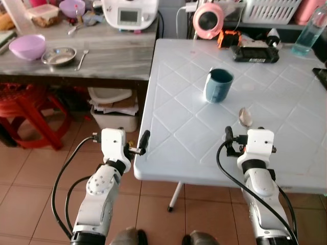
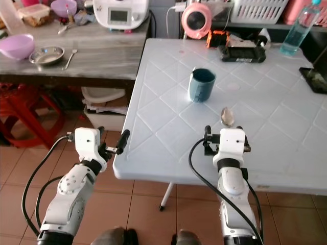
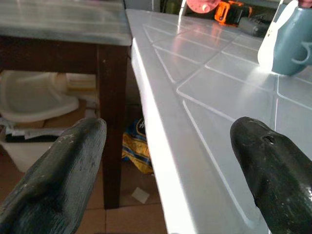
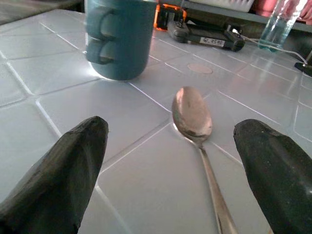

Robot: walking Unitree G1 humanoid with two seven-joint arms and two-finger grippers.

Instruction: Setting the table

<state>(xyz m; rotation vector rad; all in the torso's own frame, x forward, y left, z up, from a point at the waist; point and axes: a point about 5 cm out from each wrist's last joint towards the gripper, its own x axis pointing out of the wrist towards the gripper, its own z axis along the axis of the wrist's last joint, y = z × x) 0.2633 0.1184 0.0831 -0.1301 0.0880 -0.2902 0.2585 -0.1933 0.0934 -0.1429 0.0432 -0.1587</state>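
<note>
A teal mug (image 1: 218, 85) stands upright near the middle of the white table (image 1: 173, 117). A metal spoon (image 1: 246, 117) lies flat just in front of it, bowl end toward the mug. My right gripper (image 4: 170, 170) is open low over the table's near side, and the spoon's (image 4: 195, 119) handle runs back between its fingers without touching them. My left gripper (image 3: 165, 165) is open at the table's front left corner and holds nothing. The table edge (image 3: 156, 141) passes between its two fingers.
A grey side table (image 1: 102, 48) on the left carries a purple bowl (image 1: 27, 47), a metal dish (image 1: 59, 55), a fork (image 1: 82, 59) and a white appliance (image 1: 129, 14). Below it are a red stool (image 1: 25, 107) and a white bin (image 1: 115, 109). At the table's far edge are a black device (image 1: 254, 53), a pink fan (image 1: 208, 19) and a bottle (image 1: 309, 31).
</note>
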